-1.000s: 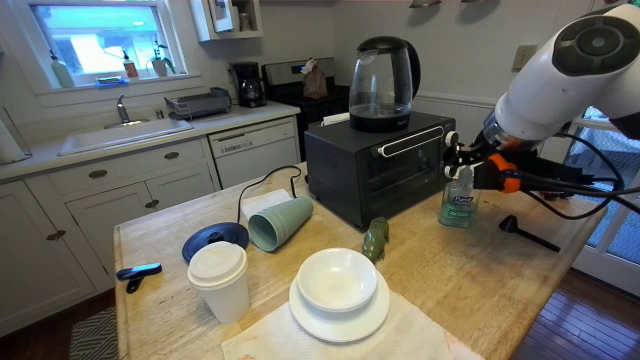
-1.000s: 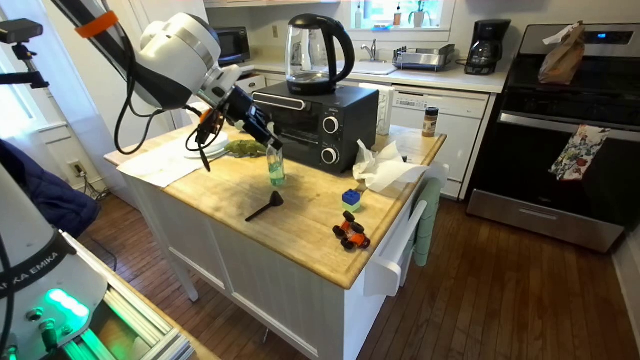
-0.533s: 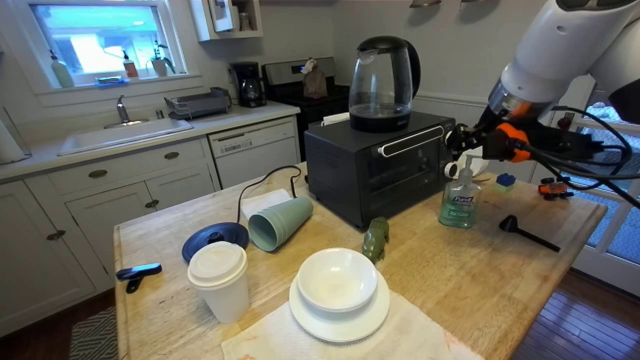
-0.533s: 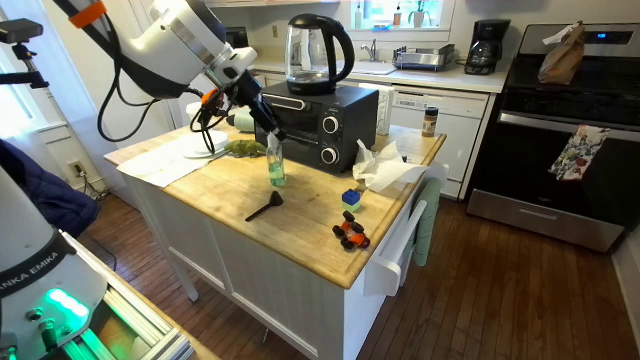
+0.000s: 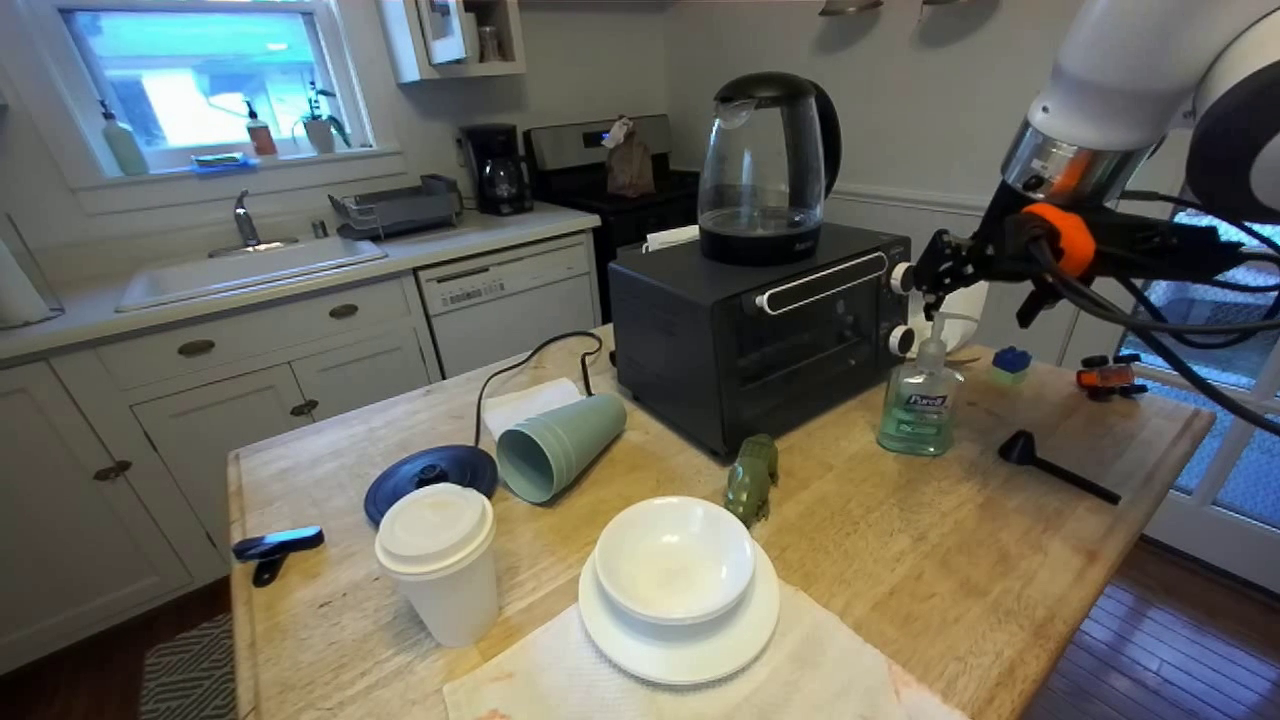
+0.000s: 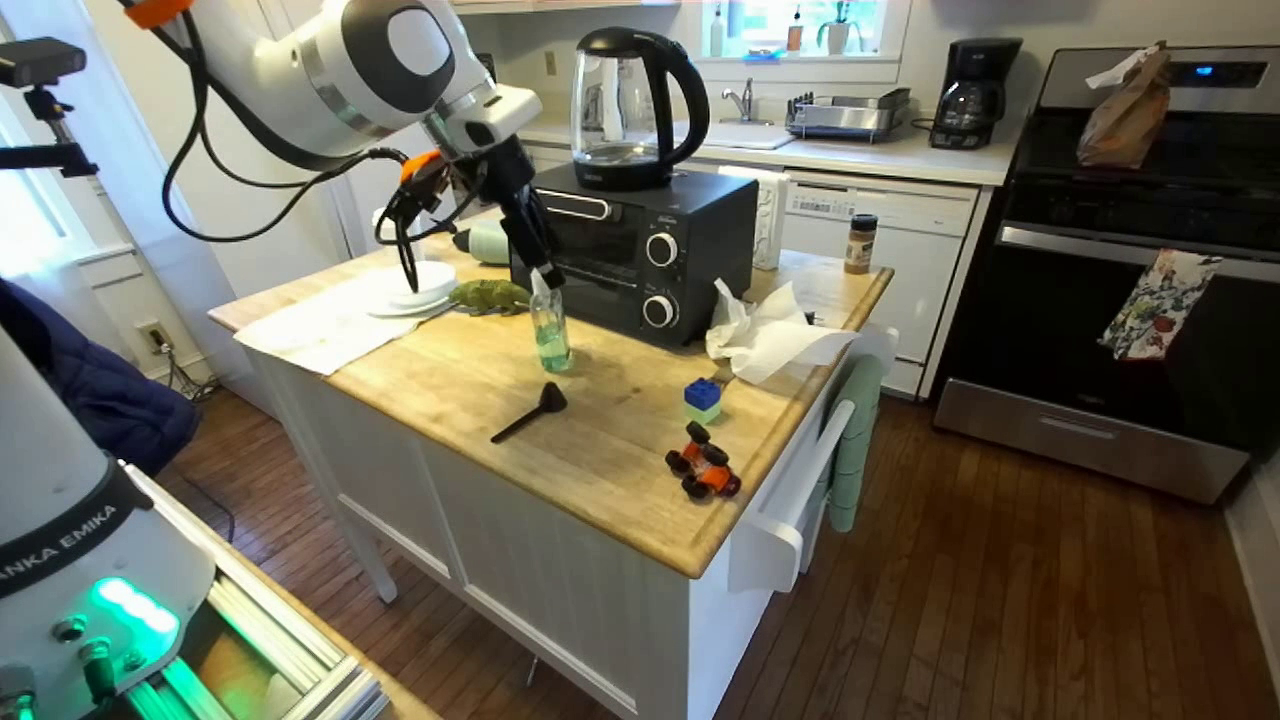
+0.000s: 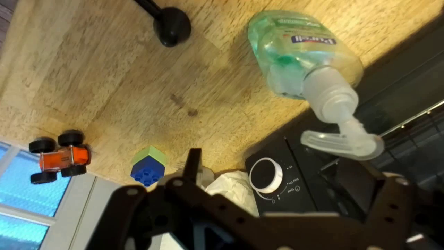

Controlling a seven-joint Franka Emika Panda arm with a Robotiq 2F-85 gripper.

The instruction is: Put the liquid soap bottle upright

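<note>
Gripper spread wide & empty, close to pump of liquid soap bottle, upright on table nr. toaster oven; can't tell re contact. Prob. at back-off stage w/ standing-up done; next, ease clear w/o clipping pump.

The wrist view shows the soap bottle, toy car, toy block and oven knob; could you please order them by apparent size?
1. Soap bottle, clearly largest
2. Toy car
3. Toy block and oven knob: too alike to rank
</note>
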